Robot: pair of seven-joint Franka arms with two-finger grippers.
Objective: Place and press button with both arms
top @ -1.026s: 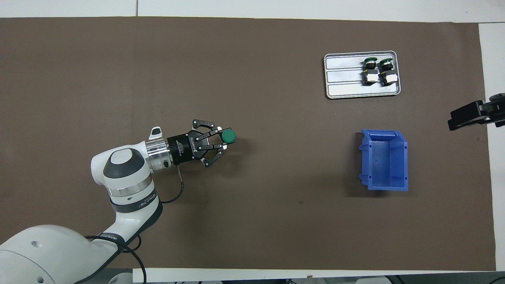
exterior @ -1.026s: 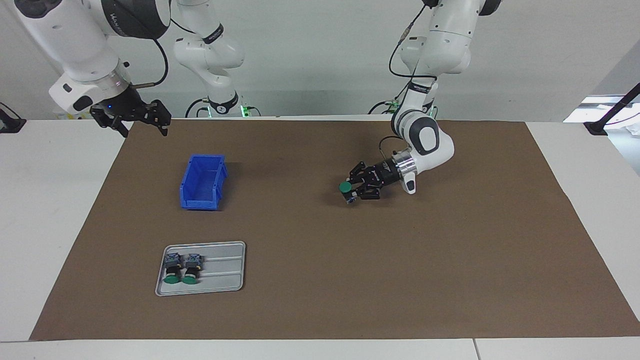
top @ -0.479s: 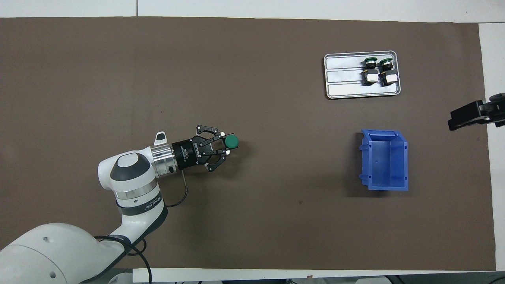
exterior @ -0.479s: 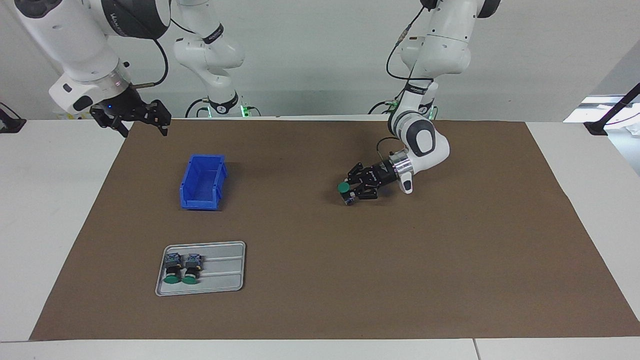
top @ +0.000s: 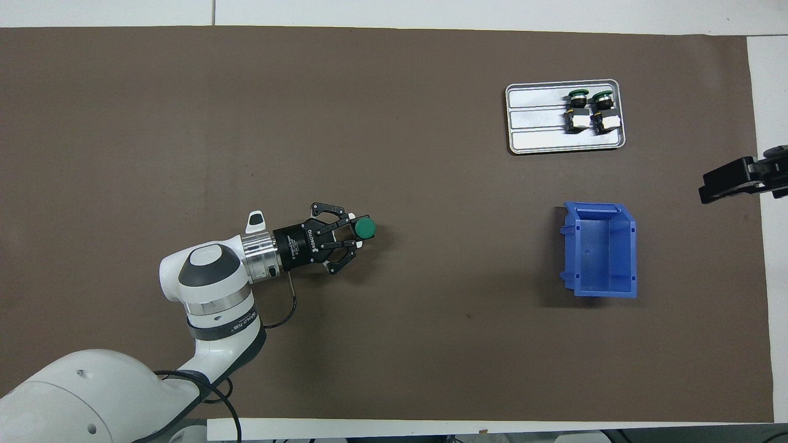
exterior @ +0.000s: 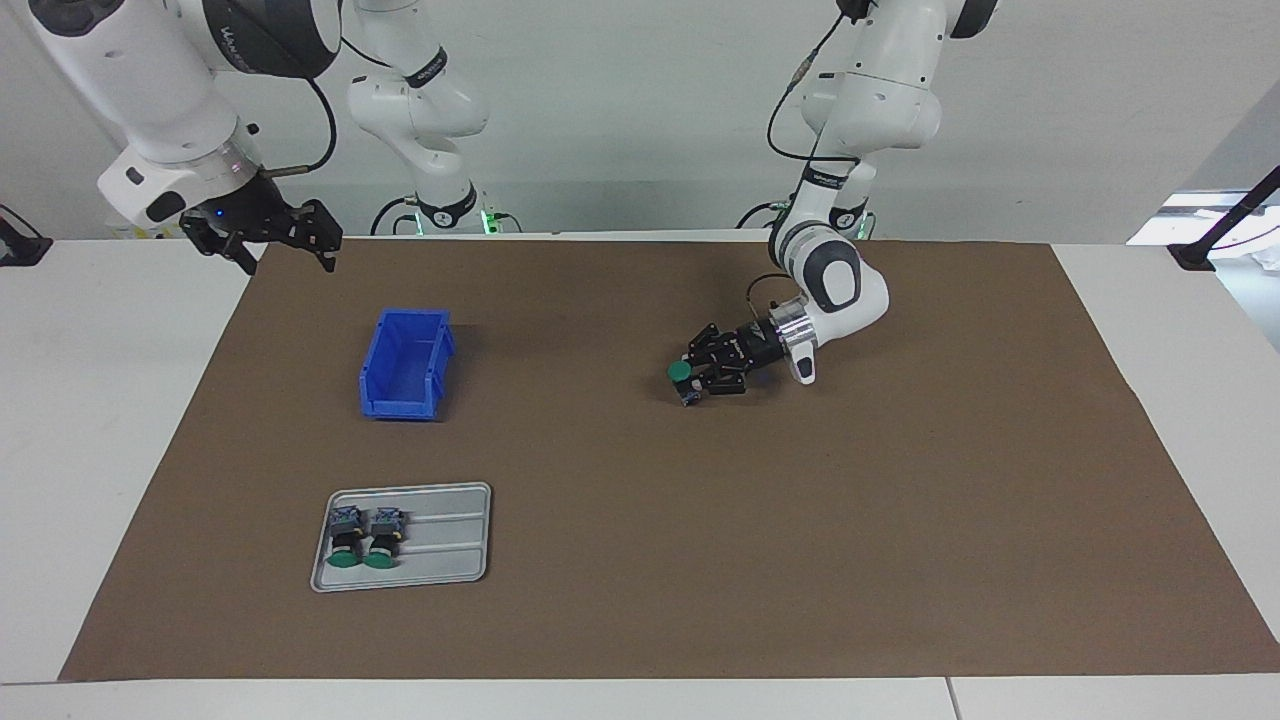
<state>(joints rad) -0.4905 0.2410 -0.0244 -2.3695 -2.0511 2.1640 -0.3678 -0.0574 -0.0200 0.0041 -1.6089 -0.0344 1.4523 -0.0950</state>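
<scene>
Green-capped and upright, the push-button switch (exterior: 682,381) is standing on the brown mat (exterior: 900,520) between the fingers of our left gripper (exterior: 694,378), roughly midway along the table and a little toward the left arm's end. We are reaching in with that gripper lying nearly level, low over the mat, its fingers (top: 352,244) flanking the switch body under the round cap (top: 364,229). Whether they are gripping the switch or letting it go, we cannot tell; the base of the switch appears to be touching the mat.

We are keeping our right gripper (exterior: 268,240) raised over the edge of the mat at the right arm's end of the table, with its jaws spread wide and nothing between them. In the overhead view only its black tip (top: 732,179) is showing at the edge of the frame. That arm is waiting.

A blue plastic bin (exterior: 405,362) is sitting on the mat toward the right arm's end, open side up. Farther from us than the bin, a silver metal tray (exterior: 450,540) is lying flat, and two more green-capped switches (exterior: 347,538) (exterior: 382,537) are lying side by side in it, at the tray's end nearest the right arm's side, their caps pointing away from us.
</scene>
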